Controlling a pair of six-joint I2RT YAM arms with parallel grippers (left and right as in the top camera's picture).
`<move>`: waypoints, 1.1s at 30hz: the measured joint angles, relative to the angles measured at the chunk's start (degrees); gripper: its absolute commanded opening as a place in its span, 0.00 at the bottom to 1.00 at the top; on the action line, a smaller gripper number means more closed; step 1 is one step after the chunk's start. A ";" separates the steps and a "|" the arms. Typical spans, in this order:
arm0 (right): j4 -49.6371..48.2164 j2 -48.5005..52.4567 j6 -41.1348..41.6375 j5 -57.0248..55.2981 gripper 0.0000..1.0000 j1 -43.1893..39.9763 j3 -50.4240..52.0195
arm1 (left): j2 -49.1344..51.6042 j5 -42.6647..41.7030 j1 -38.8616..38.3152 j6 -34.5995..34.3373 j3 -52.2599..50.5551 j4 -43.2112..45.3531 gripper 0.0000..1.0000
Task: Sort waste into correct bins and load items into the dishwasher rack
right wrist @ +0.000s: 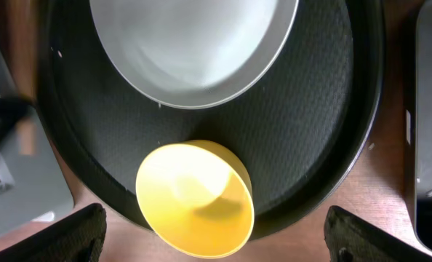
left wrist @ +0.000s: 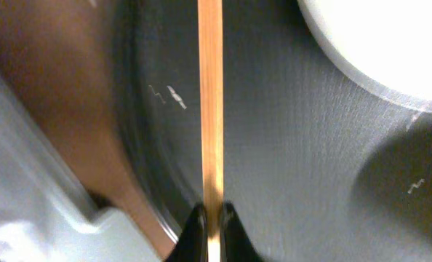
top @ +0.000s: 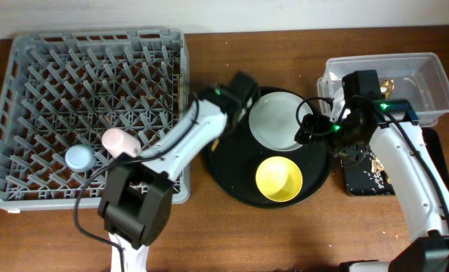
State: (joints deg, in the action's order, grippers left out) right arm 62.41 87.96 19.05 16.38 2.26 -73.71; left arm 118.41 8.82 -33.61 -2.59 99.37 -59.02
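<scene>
Overhead: on the brown wooden table (top: pixel 209 227), the dishwasher rack (top: pixel 96 35) at left holds the pink cup (top: pixel 120 141) and blue cup (top: pixel 79 157). The plate (top: pixel 277 121) and yellow bowl (top: pixel 279 179) sit on the round black tray (top: pixel 232 181).

Left wrist: the left gripper (left wrist: pixel 213 215) is clamped on a wooden chopstick (left wrist: pixel 210 109) above that tray. I cannot tell whether it is one stick or two.

Right wrist: the right gripper (right wrist: pixel 214 236) hangs spread wide above the bowl.
</scene>
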 measured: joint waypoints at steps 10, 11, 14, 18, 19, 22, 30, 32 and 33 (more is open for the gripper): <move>-0.20 0.00 -0.02 0.00 0.97 0.00 0.00 | -2.29 1.79 16.44 -16.02 7.08 -7.34 0.29; -0.20 0.00 0.02 -0.02 0.97 0.00 0.00 | -1.11 1.97 16.39 -16.17 6.64 -6.86 0.31; -0.15 0.00 0.00 -0.02 0.97 0.00 0.00 | -0.76 1.70 16.39 -16.04 6.99 -8.70 0.31; -0.15 0.00 -0.02 -0.02 0.97 0.00 0.00 | -2.69 -9.07 16.02 -14.21 10.86 -15.58 0.49; -0.17 0.02 -0.02 -0.02 0.97 0.00 0.00 | -3.78 -11.76 15.30 -12.74 11.08 -16.61 0.55; -0.09 0.02 0.76 -0.35 0.98 -0.02 0.00 | -5.70 -17.99 7.48 -8.59 7.89 -16.06 0.63; 1.22 0.02 9.44 -7.45 0.98 -9.03 0.00 | -5.44 -31.39 -4.24 -7.54 -17.73 8.81 0.56; 1.38 0.02 9.51 -7.56 0.98 -9.03 0.00 | -5.42 -31.61 -5.27 -9.86 -20.46 14.19 0.35; 1.46 0.02 9.49 -7.56 0.99 -9.03 0.00 | -5.38 -31.61 -6.05 -10.60 -21.18 14.69 0.28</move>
State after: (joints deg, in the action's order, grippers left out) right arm 63.88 87.99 28.53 8.82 -6.76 -73.71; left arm 113.03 -22.79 -39.66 -13.19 78.19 -44.34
